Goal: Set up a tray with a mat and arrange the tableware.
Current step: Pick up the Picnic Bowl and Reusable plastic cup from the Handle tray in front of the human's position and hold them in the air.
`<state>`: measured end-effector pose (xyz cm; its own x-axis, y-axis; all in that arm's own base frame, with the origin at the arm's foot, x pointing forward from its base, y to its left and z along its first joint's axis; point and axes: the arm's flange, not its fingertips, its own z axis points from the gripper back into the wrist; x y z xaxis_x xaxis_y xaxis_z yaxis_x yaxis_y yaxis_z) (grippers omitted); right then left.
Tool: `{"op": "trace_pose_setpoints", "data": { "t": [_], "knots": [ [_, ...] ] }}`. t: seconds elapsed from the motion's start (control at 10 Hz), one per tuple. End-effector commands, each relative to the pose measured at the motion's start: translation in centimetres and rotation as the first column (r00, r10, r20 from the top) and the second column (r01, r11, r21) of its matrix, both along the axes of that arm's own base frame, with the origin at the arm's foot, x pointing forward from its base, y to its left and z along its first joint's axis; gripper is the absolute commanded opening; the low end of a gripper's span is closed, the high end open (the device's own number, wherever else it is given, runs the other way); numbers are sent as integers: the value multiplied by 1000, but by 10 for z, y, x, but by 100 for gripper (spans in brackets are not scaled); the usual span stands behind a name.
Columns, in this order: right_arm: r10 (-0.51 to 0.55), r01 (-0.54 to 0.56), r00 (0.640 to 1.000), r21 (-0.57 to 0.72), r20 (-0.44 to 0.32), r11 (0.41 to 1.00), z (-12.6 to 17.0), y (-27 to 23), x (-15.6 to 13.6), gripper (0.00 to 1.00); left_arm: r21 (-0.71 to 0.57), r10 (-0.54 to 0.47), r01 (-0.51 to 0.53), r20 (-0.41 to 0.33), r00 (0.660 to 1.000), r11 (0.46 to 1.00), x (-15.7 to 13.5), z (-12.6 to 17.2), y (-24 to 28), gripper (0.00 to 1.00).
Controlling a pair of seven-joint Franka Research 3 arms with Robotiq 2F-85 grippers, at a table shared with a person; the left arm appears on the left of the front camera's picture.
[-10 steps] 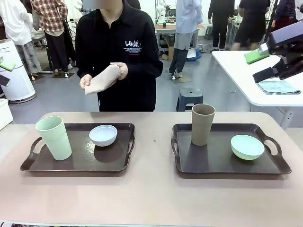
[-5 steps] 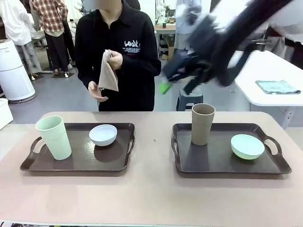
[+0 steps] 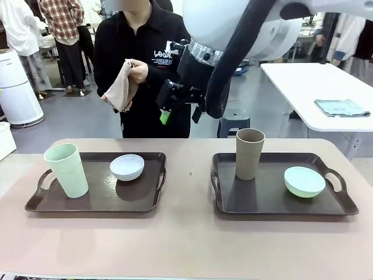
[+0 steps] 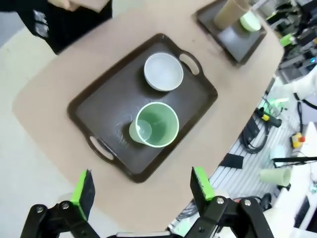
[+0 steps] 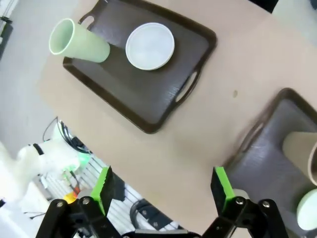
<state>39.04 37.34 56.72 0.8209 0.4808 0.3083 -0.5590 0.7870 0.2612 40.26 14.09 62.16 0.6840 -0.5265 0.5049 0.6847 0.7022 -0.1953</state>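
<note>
- While no mat lies on either tray yet, the task is judged to be at its start, with laying and arranging both left to do.
- Mat (image 3: 119, 88): folded beige cloth, held in the person's hands (image 3: 138, 71) at the far side of the table (image 3: 186, 245), well clear of both trays.
- Left tray (image 3: 87, 208): dark brown, bare floor. It carries the pale green cup (image 3: 66, 169), upright at its left end, and the white bowl (image 3: 127, 167), near its right end and apart from the cup.
- Right tray (image 3: 280, 211): same make, bare floor. It carries the taupe cup (image 3: 249, 153), upright at its left, and the mint bowl (image 3: 304, 181) at its right. The two do not touch.
- Left gripper (image 4: 142, 187): jaws wide apart, empty, high up, off beyond the left end of the left tray.
- Right gripper (image 5: 162, 186): jaws wide apart, empty, high over the table between the trays, on the person's side.
- Left to do, as judged: clear a tray, lay the mat, set the cups and bowls on it.
</note>
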Motion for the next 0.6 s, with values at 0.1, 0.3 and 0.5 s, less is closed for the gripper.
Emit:
{"op": "trace_pose_setpoints", "data": {
  "t": [0.1, 0.3, 0.5],
  "knots": [
    [0, 0, 1000, 0, 0, 1000, 0, 0, 0, 100, 0, 0, 0, 0, 1000, 1000, 0, 0, 0, 100],
    [-141, 143, 989, -46, 42, 989, -34, 52, 22, 100, 63, -385, 380, 167, 908, 923, 13, -4, -3, 100],
    [-284, 283, 959, 42, 18, 958, -49, 96, 43, 100, 260, -739, 692, 251, 625, 673, 3, -27, -7, 100]
  ]
}}
